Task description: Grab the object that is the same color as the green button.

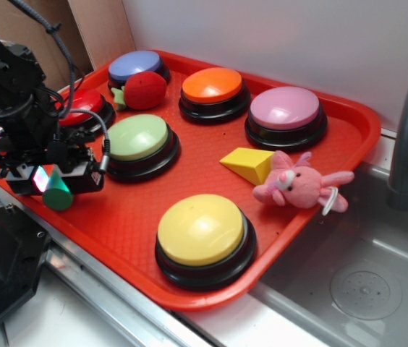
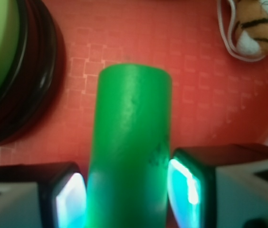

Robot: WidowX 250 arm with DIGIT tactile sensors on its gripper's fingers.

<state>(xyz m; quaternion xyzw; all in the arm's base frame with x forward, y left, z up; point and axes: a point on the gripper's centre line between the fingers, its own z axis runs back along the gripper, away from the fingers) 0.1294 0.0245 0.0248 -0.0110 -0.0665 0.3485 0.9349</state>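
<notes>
Gripper (image 2: 127, 194) closed on small matte green cylinder block (image 2: 130, 142), at red plastic tray's (image 1: 189, 293) left edge, beside pale-green domed button (image 1: 138, 136) | Risk: smooth cylinder slipping or tilting between the pads when lifted.

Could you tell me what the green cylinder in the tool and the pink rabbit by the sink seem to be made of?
Green cylinder: probably painted wood or hard plastic; matte, with small scuffs. Pink rabbit: soft plush fabric, fuzzy surface, stuffed limbs.
</notes>
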